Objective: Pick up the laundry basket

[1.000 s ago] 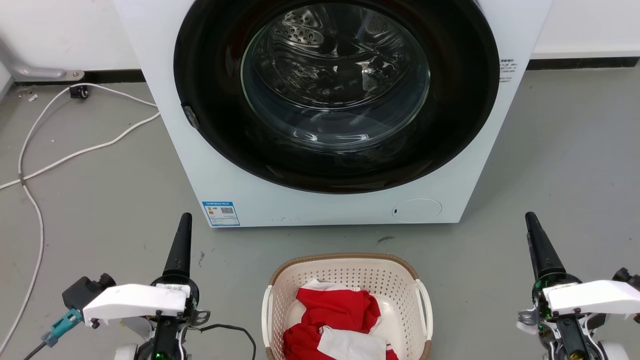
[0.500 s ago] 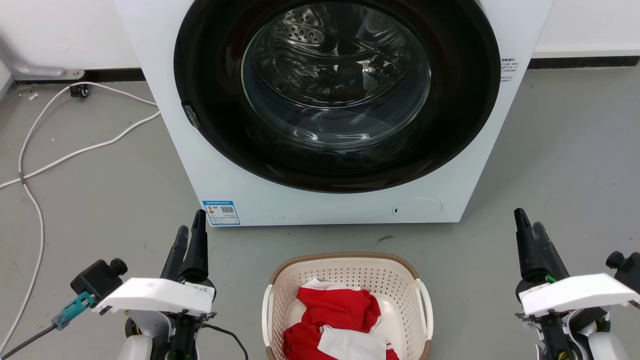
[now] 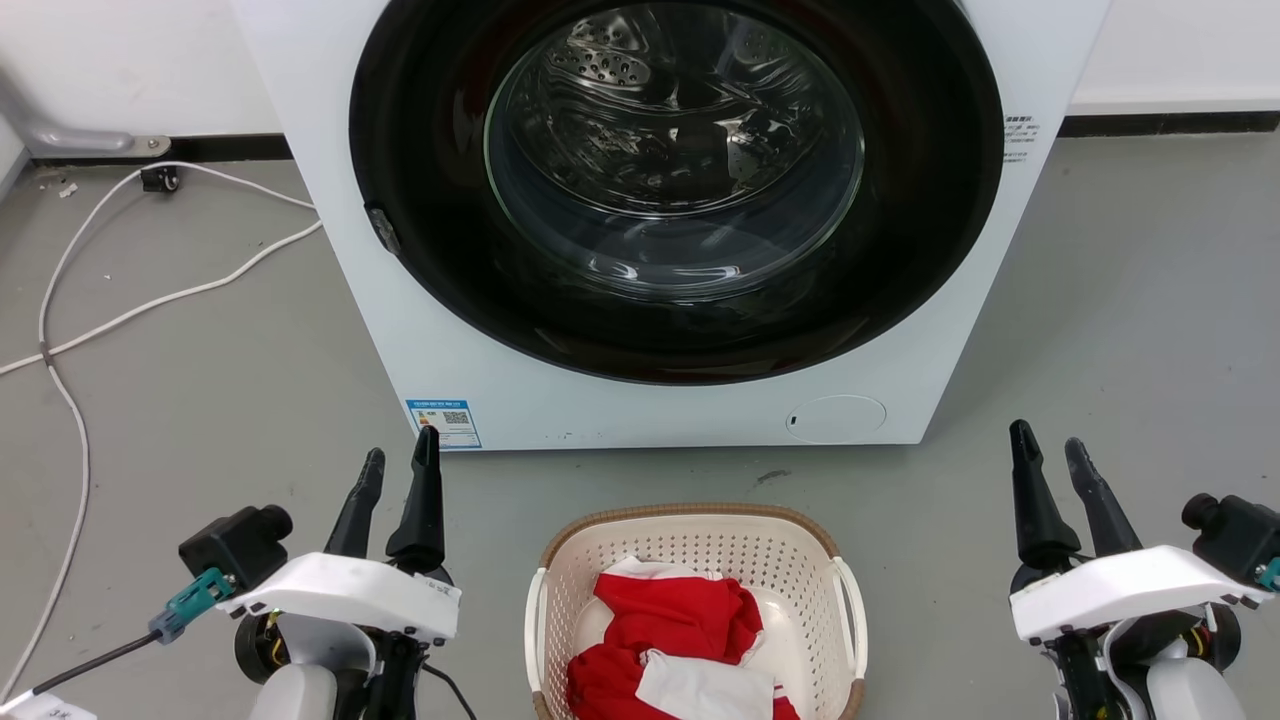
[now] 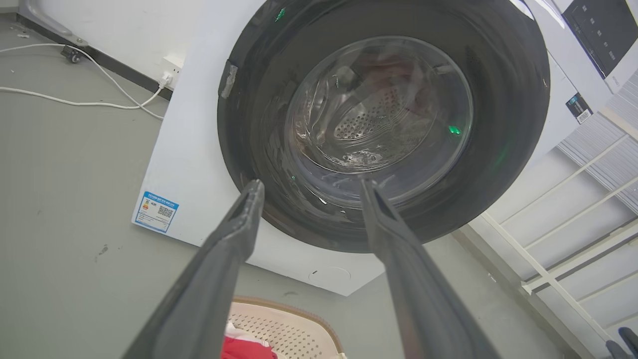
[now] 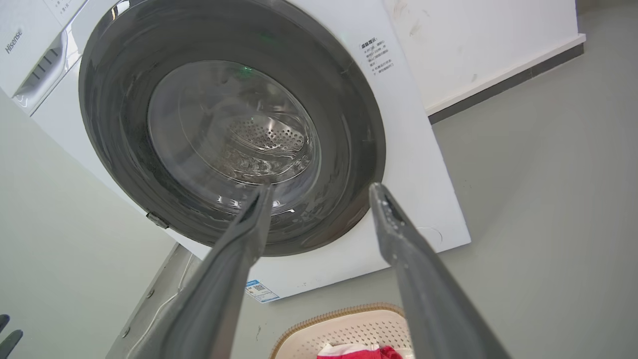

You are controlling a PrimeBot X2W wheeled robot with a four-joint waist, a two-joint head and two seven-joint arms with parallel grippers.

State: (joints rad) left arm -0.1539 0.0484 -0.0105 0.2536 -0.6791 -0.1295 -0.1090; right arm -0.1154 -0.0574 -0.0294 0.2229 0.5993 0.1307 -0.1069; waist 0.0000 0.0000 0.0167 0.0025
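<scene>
My left end effector [image 3: 400, 445] and right end effector [image 3: 1046, 437] both stand parted and empty, well out to either side of the laundry basket [image 3: 690, 548] on the floor [image 3: 200, 390] before the washing machine [image 3: 420, 330], so I fear uneven grabs at its thin handles [image 3: 856, 620] could tilt it, spilling the red clothes [image 3: 660, 620].

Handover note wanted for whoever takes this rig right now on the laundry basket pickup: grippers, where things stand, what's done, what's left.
Left gripper: open, empty, to the left of the laundry basket, not touching it.
Right gripper: open, empty, off to the basket's right, farther from it.
Basket: on the floor in front of the washing machine, red and white clothes inside, white side handles free.
Done: nothing gripped, basket not lifted.
Left: probably bring each gripper to its side handle, close, lift level.
</scene>
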